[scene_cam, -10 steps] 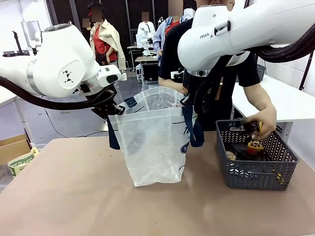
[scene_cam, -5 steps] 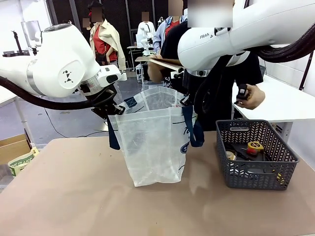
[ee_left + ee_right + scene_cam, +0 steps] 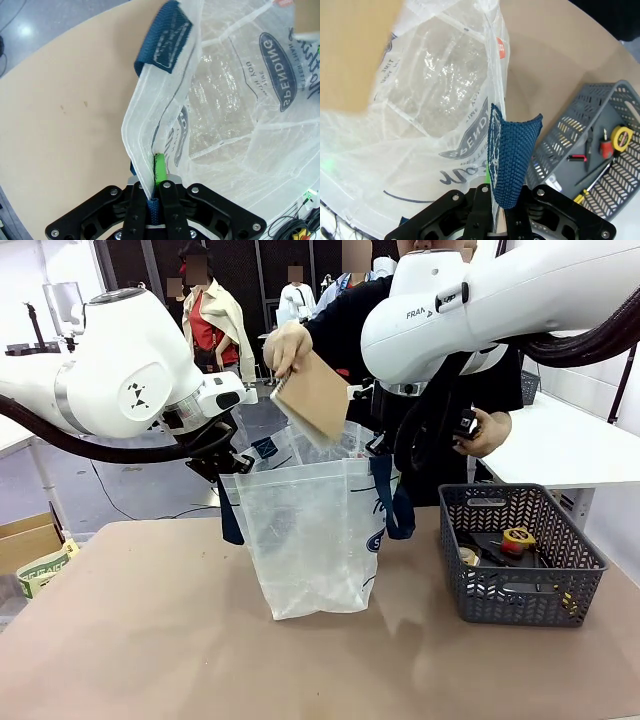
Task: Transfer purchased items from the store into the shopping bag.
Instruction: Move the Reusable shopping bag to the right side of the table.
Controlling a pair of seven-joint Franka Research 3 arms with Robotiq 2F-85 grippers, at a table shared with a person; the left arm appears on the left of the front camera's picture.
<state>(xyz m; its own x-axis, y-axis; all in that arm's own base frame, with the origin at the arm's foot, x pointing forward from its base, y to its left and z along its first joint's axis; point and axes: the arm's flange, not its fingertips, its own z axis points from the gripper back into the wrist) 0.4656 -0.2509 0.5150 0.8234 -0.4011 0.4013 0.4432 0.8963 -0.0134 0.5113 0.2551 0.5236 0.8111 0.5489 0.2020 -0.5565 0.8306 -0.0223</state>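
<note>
The shopping bag [image 3: 310, 540], translucent white with navy handles, stands open in the middle of the table. My left gripper [image 3: 232, 462] is shut on its left rim, and my right gripper [image 3: 378, 445] is shut on its right rim by the handle. A person's hand holds a flat brown packet [image 3: 312, 397] tilted over the bag's mouth. Their other hand [image 3: 485, 430] grips a small dark item. In the left wrist view my gripper [image 3: 156, 185] pinches the bag's rim [image 3: 145, 150]. In the right wrist view my gripper [image 3: 490, 192] clamps the bag's rim beside the blue handle [image 3: 512, 150]; the brown packet [image 3: 355, 50] shows there too.
A dark grey lattice basket [image 3: 575, 550] stands at the right of the table, holding a yellow-and-black tape measure [image 3: 517, 537] and other small tools. The same basket [image 3: 560, 145] and tape measure [image 3: 621, 136] appear in the right wrist view. A cardboard box [image 3: 30, 540] sits off the table's left.
The person's hand left the basket with a small dark item. Their other hand brought the brown packet over and tipped it down to the bag's mouth. Both arms stayed still.
</note>
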